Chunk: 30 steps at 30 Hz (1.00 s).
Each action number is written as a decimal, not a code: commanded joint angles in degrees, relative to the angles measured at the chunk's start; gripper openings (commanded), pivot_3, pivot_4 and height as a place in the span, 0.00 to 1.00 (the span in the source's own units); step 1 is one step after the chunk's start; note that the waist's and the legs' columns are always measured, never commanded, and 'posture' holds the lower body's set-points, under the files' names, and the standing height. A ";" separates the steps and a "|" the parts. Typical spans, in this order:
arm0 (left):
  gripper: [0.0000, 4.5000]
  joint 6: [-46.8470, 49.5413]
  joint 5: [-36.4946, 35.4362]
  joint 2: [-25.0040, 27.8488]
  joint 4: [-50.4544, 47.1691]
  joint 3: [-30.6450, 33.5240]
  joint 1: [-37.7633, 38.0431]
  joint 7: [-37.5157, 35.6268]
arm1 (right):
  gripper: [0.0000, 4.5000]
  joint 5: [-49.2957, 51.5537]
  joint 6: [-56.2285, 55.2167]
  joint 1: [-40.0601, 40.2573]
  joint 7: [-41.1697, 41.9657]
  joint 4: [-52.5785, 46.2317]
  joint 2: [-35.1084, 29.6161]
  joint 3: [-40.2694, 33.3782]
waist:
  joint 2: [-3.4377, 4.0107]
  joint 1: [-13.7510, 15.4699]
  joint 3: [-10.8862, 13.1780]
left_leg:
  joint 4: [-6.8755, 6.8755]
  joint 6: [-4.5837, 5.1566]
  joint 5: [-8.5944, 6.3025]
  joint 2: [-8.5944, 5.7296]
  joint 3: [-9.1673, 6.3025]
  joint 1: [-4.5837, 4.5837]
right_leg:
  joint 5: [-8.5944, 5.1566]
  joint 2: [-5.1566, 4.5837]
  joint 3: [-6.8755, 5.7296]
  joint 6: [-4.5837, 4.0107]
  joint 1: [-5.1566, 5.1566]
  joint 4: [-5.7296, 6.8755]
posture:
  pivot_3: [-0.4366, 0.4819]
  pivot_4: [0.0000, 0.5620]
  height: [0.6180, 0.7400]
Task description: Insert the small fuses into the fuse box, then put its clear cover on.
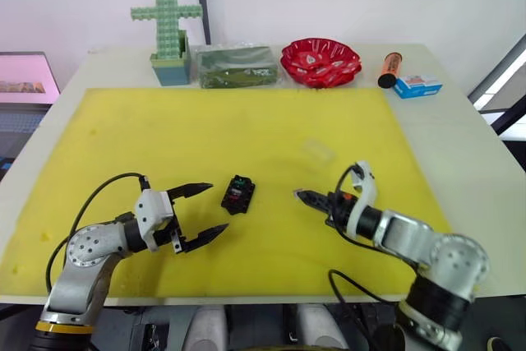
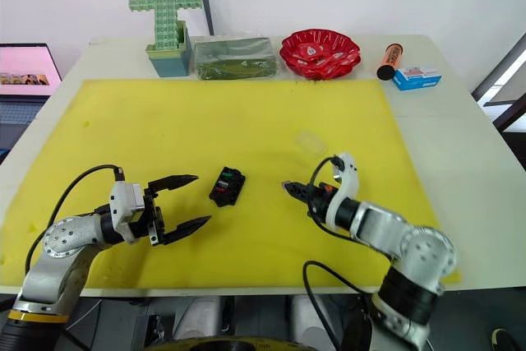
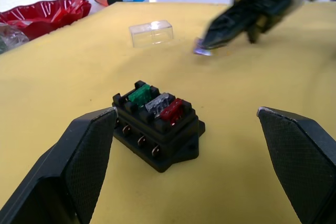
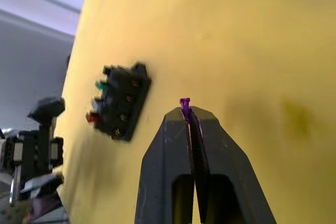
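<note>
— Purple blade fuse [image 4: 185,103] pinched by its edge in right gripper [image 4: 190,116], tip barely showing; small black ribbed fuse box [image 1: 237,194] at nine o'clock, green, grey, red already seated.
— Could twist or drop. Left gripper [image 1: 200,213] wide, bracing nothing; box may skid. Clear rectangular plastic cover [image 1: 317,150] at twelve o'clock, waiting.

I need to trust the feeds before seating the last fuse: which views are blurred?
Left wrist view: right claw and purple fuse smeared; fuse box and clear cover sharp. Right wrist view: fuse box soft, purple fuse crisp between shut fingers. Left eye view: even light, cover faint.
</note>
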 commanded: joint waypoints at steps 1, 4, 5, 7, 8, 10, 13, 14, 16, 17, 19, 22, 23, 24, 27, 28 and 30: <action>1.00 -0.17 -0.80 0.36 -1.47 0.76 0.04 0.08 | 0.00 13.89 -3.77 0.98 -13.78 0.82 -1.37 1.42 | 0.00 0.03 0.00 | 0.01 0.00 0.00 0.00 0.01 0.01 | -0.01 0.00 0.02 -0.01 0.01 -0.01 | 0.48 0.27 1.00; 1.00 -0.17 -0.69 0.18 -1.54 0.53 0.02 0.22 | 0.00 25.34 -13.52 3.78 -25.73 2.46 -4.44 7.51 | 0.00 0.19 0.00 | 0.02 0.00 0.00 -0.01 0.00 0.00 | -0.02 -0.01 0.02 -0.03 0.04 -0.04 | 0.48 0.27 1.00; 1.00 -0.25 -0.65 0.16 -1.50 0.53 0.08 0.22 | 0.00 30.90 -18.50 5.02 -30.79 2.32 -5.51 10.57 | 0.00 0.21 0.00 | 0.02 0.00 0.00 -0.02 0.00 -0.01 | -0.02 -0.02 0.02 -0.03 0.03 -0.06 | 0.48 0.27 1.00; 1.00 -0.37 -0.64 0.14 -1.47 0.62 0.29 0.25 | 0.00 39.32 -25.95 6.85 -37.50 1.06 -9.62 16.29 | -0.01 0.06 0.00 | 0.02 0.00 0.00 -0.02 0.02 -0.04 | -0.02 -0.04 0.04 -0.02 0.03 -0.09 | 0.48 0.27 1.00; 1.00 -0.40 -0.69 0.16 -1.52 0.75 0.48 0.26 | 0.00 41.18 -29.28 8.26 -40.04 -0.23 -10.55 18.43 | -0.01 0.02 0.00 | 0.02 0.00 0.00 -0.02 0.03 -0.04 | -0.02 -0.04 0.07 -0.02 0.03 -0.09 | 0.48 0.27 1.00; 1.00 -0.59 -0.79 0.26 -1.52 1.03 0.86 0.15 | 0.00 42.13 -34.31 10.33 -41.60 -3.19 -12.58 21.68 | -0.03 0.05 -0.02 | 0.02 0.01 0.00 -0.02 0.03 -0.03 | -0.03 -0.04 0.08 -0.02 0.03 -0.09 | 0.48 0.27 1.00; 1.00 -0.76 -0.89 0.30 -1.60 1.17 1.31 0.07 | 0.00 42.13 -39.65 13.41 -40.72 -8.14 -16.34 25.26 | -0.03 0.12 -0.01 | 0.02 0.01 0.00 -0.01 0.01 -0.03 | -0.03 -0.02 0.08 -0.02 0.03 -0.09 | 0.48 0.27 1.00; 1.00 -0.79 -0.91 0.27 -1.57 1.16 1.34 0.07 | 0.00 42.13 -40.99 14.10 -40.25 -9.21 -17.76 26.15 | -0.03 0.20 -0.01 | 0.02 0.01 0.00 -0.01 0.01 -0.03 | -0.03 -0.03 0.08 -0.02 0.03 -0.09 | 0.48 0.27 1.00; 1.00 -0.92 -0.74 0.06 -1.52 0.86 1.33 0.15 | 0.00 42.13 -43.05 15.42 -38.63 -10.40 -20.72 27.53 | -0.05 0.27 -0.03 | 0.04 0.01 0.00 0.00 0.02 -0.04 | -0.03 -0.04 0.08 -0.02 0.03 -0.11 | 0.48 0.27 1.00; 1.00 -0.95 -0.64 -0.11 -1.56 0.59 1.29 0.21 | 0.00 42.13 -42.49 16.72 -35.91 -10.43 -23.84 27.73 | -0.05 0.31 -0.03 | 0.05 0.01 0.00 0.00 0.01 -0.03 | -0.04 -0.05 0.08 -0.03 0.04 -0.12 | 0.48 0.27 1.00; 1.00 -0.92 -0.62 -0.29 -1.65 0.30 1.26 0.20 | 0.00 42.13 -40.49 18.79 -28.92 -9.69 -30.54 27.01 | -0.04 0.53 -0.02 | 0.06 0.01 0.00 0.00 0.02 -0.04 | -0.04 -0.10 0.08 -0.04 0.07 -0.15 | 0.48 0.27 1.00; 1.00 -0.95 -0.74 -0.15 -1.51 0.40 1.31 -0.11 | 0.00 42.13 -36.01 21.29 -15.16 -6.85 -42.39 23.32 | -0.04 0.54 -0.02 | 0.07 0.01 0.00 0.00 0.06 -0.04 | -0.05 -0.17 0.10 -0.05 0.10 -0.21 | 0.48 0.27 1.00; 1.00 -0.96 -0.77 -0.09 -1.44 0.47 1.28 -0.19 | 0.00 42.13 -34.88 22.58 -10.24 -6.72 -45.78 21.99 | -0.04 0.56 -0.02 | 0.10 0.01 0.00 0.00 0.07 -0.04 | -0.05 -0.17 0.10 -0.05 0.11 -0.25 | 0.48 0.27 1.00; 1.00 -0.96 -0.84 -0.02 -1.44 0.56 1.33 -0.27 | 0.00 42.13 -33.85 25.62 -4.93 -7.35 -49.31 19.86 | -0.04 0.59 -0.02 | 0.09 0.01 0.00 0.00 0.07 -0.04 | -0.04 -0.17 0.10 -0.05 0.11 -0.26 | 0.48 0.27 1.00; 1.00 -1.03 -0.95 0.03 -1.33 0.69 1.44 -0.42 | 0.00 42.13 -34.59 31.65 2.11 -8.51 -55.14 16.87 | -0.12 0.92 -0.06 | 0.06 0.01 0.00 0.02 -0.01 -0.04 | -0.06 -0.11 0.08 -0.04 0.17 -0.34 | 0.48 0.27 1.00; 1.00 -1.05 -0.94 0.04 -1.34 0.69 1.50 -0.43 | 0.00 42.13 -35.55 32.37 2.52 -8.72 -56.10 16.90 | -0.15 0.89 -0.08 | 0.05 0.02 0.00 0.05 -0.02 -0.04 | -0.06 -0.06 0.07 -0.04 0.18 -0.37 | 0.48 0.27 1.00; 1.00 -1.01 -0.57 -0.28 -1.45 0.16 1.34 -0.12 | 0.00 42.13 -41.18 27.37 -3.79 -9.18 -50.35 23.60 | -0.26 0.44 -0.11 | 0.06 0.02 0.00 0.06 0.00 0.00 | -0.05 -0.01 0.05 -0.03 0.19 -0.35 | 0.48 0.27 1.00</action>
